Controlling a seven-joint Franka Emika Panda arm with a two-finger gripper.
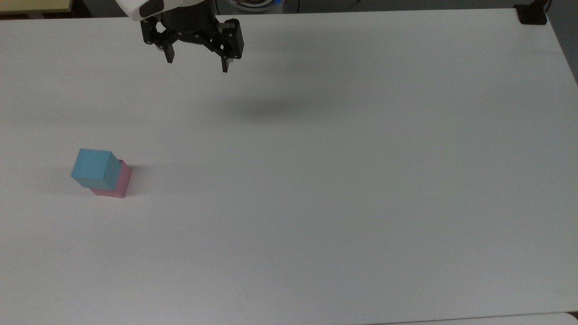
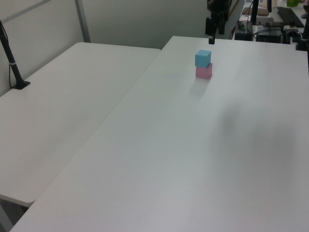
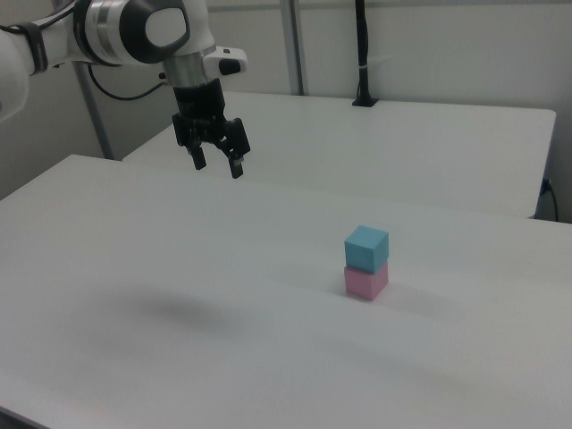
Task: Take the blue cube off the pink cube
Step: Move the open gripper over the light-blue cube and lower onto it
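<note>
Light-blue and pale-pink, the two cubes form a small stack on the white table (image 1: 343,189). The blue cube (image 1: 94,169) sits on top of the pink cube (image 1: 118,183), touching it, turned a little so that its edges do not line up with those below. In the top view the stack stands near the top view's left edge; in the right view the blue cube (image 3: 366,248) rests on the pink cube (image 3: 365,281) toward the right view's right; in the left view the blue cube (image 2: 203,58) and pink cube (image 2: 203,71) stand far up the table.

Well apart from the stack, the gripper (image 1: 197,64) hangs above the table, its two black fingers spread wide with nothing between them. The right view shows the gripper (image 3: 217,166) raised clear of the surface, its soft shadow lying on the tabletop.
</note>
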